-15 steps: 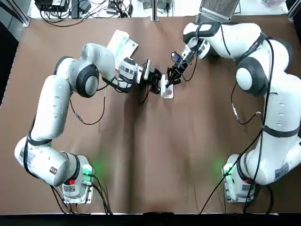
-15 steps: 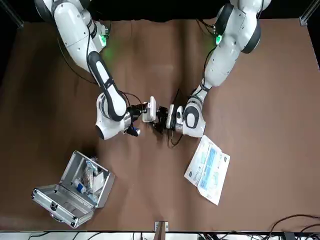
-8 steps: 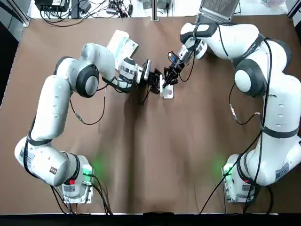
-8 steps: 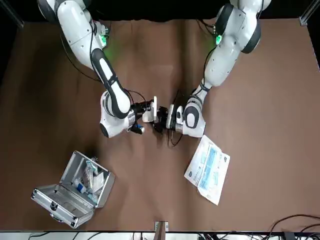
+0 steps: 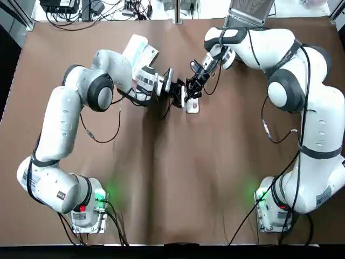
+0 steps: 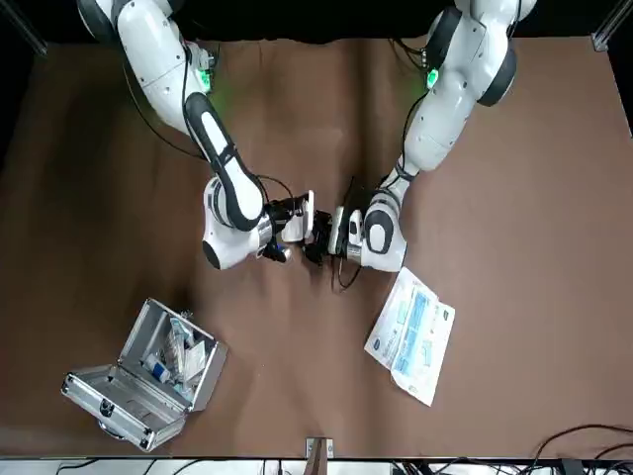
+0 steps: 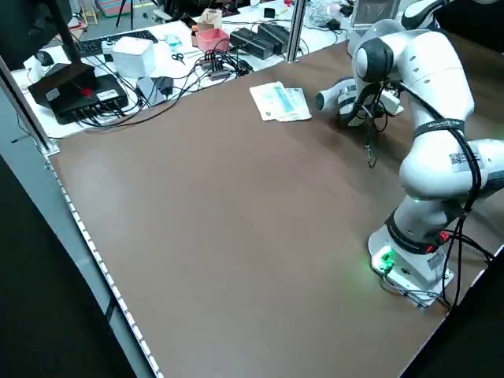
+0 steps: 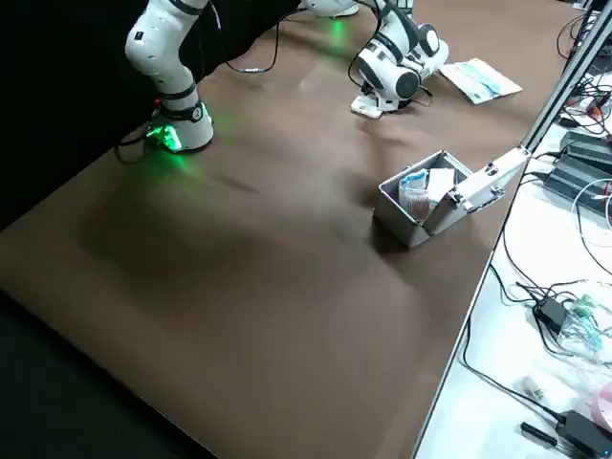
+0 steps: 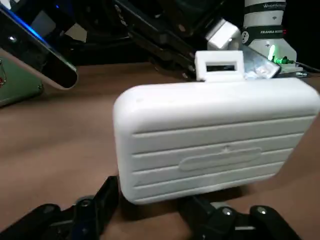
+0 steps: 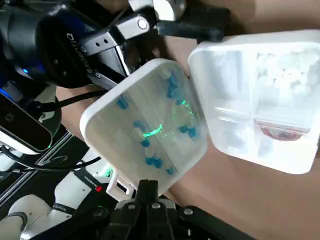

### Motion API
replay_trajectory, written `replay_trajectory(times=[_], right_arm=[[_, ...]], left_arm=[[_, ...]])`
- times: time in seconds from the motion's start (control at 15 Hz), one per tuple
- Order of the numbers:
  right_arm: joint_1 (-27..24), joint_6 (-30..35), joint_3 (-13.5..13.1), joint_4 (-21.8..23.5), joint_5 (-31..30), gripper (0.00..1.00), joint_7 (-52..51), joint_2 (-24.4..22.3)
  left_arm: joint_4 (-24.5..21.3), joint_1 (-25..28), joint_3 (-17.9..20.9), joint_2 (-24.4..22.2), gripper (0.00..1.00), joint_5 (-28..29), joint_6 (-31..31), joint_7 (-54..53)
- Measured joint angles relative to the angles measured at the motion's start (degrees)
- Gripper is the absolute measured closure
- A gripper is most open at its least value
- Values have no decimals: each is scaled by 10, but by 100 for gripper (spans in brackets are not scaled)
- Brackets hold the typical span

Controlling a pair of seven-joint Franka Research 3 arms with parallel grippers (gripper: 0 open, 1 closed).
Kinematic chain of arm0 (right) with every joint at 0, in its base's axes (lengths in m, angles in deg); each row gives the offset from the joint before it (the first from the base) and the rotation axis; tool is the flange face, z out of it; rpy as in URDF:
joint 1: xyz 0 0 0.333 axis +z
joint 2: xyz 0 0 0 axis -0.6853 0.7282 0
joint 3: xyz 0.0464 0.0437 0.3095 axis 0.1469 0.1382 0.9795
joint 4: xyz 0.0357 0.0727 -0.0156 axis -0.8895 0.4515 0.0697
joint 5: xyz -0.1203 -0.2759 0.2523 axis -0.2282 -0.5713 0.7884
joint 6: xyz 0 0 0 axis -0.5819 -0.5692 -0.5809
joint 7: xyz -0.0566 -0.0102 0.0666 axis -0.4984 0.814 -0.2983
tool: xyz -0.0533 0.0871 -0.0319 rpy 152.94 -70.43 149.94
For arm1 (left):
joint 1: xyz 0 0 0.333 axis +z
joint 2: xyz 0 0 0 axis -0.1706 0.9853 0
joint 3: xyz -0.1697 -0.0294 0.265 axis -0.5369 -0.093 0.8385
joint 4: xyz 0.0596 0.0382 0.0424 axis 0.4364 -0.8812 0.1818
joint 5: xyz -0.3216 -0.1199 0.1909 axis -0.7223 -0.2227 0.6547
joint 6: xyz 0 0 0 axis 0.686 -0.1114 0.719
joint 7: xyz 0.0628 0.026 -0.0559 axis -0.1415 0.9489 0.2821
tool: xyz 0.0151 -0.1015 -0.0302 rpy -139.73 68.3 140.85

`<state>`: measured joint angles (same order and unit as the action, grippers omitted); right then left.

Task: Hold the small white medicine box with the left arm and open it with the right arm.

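Left gripper (image 9: pixel 157 212) fingers clamp the medicine box (image 9: pixel 215 140), right gripper (image 10: pixel 147 195) fingers pinch its lid (image 10: pixel 150 125), visibly open only from the right wrist; "FRANKA" marks an arm base (image 9: pixel 264 31).

The medicine box (image 9: pixel 215 140) is seen as white and horizontally ribbed; its lid (image 10: pixel 147 125) is translucent, flecked with blue. The table (image 5: pixel 172 178) is coloured brown.

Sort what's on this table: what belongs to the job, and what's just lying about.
In the job:
box, lid up
left gripper, holding it
right gripper, on the lid's edge

Lying about:
packet
open metal case
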<state>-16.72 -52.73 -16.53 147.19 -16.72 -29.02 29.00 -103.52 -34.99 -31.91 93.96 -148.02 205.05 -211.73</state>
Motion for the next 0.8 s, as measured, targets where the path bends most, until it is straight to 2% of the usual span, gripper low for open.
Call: replay_trajectory(times=[0.2, 0.4, 0.47, 0.6, 0.8], right_arm=[[0, 0, 0, 0, 0, 99, 0, 0], [0, 0, 0, 0, 1, 99, 0, 0], [0, 0, 0, -1, 1, 99, 0, 0], [0, 0, 0, -1, 1, 99, 0, 0], [1, -4, 0, -1, 1, 99, 0, 0]], left_arm=[[2, 0, 0, 0, 34, -1, 5, 0], [10, -1, -1, 1, 11, -4, 19, 2], [10, -1, -1, 1, 11, -4, 19, 2], [14, 1, -1, 1, 2, -1, 20, 3], [18, 9, -3, 0, 1, 36, 18, 28]])
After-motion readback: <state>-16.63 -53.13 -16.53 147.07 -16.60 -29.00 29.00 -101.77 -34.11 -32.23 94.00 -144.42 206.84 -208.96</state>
